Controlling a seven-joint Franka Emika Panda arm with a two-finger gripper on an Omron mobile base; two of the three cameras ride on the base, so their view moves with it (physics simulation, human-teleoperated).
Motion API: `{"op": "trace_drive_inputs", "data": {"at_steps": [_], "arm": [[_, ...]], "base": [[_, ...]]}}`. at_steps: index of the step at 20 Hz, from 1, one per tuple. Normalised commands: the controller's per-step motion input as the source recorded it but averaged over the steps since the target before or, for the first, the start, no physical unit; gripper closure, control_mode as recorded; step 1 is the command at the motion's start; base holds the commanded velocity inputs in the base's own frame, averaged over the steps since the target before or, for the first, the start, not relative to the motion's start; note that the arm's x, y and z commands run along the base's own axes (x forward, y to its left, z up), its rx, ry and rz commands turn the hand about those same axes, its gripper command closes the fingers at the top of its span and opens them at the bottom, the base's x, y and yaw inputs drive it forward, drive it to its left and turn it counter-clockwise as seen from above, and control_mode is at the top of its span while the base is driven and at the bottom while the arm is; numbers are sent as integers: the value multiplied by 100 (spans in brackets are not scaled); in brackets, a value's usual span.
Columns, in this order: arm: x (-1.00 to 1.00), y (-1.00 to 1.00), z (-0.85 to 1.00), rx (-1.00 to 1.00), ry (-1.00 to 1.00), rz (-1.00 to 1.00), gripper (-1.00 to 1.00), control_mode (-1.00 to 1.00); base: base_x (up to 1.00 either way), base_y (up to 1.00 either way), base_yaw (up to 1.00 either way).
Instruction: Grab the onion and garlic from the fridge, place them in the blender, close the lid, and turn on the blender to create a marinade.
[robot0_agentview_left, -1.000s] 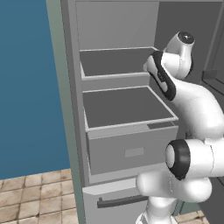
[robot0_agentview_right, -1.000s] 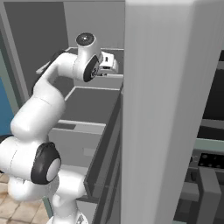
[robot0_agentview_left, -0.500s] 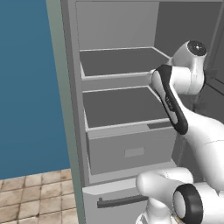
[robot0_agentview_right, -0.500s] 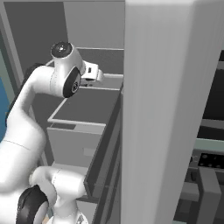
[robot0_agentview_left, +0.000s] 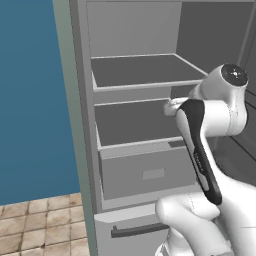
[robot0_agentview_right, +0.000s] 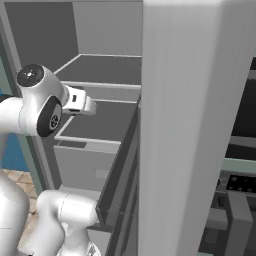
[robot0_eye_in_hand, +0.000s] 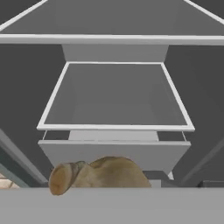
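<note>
A tan-brown garlic (robot0_eye_in_hand: 100, 175) fills the bottom of the hand view, right at my fingertips. My gripper (robot0_agentview_left: 171, 106) is shut on it and hovers in front of the fridge (robot0_agentview_left: 85, 125), level with the middle shelf (robot0_agentview_left: 135, 120). From the right side, the gripper (robot0_agentview_right: 90, 106) shows just outside the shelf's front edge. The onion, the blender and the lid are out of view.
The fridge's open door (robot0_agentview_right: 185, 125) stands as a tall grey slab close to my right. Below the shelves are a grey drawer box (robot0_agentview_left: 150, 172) and a dark bar handle (robot0_agentview_left: 137, 231). A blue wall (robot0_agentview_left: 30, 100) lies left, with tiled floor (robot0_agentview_left: 40, 230) below.
The hand has drawn back out of the fridge and lower, still carrying the garlic, and the arm's elbow has swung back with it. The fridge has not moved.
</note>
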Motion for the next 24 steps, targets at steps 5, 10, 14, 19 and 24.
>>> {"op": "trace_drive_inputs", "data": {"at_steps": [5, 10, 14, 19, 24], "arm": [[-61, 29, -22, -2, 12, 0, 100, -100], [-93, 11, -1, 5, 2, -4, 100, -100], [-70, 4, 0, 5, 0, -5, 100, 100], [0, 0, 0, 0, 0, 0, 100, 100], [0, 0, 0, 0, 0, 0, 100, 100]], "base": [[0, 0, 0], [0, 0, 0], [-23, 0, -1], [-98, 7, -7], [-75, 45, -22]]}}
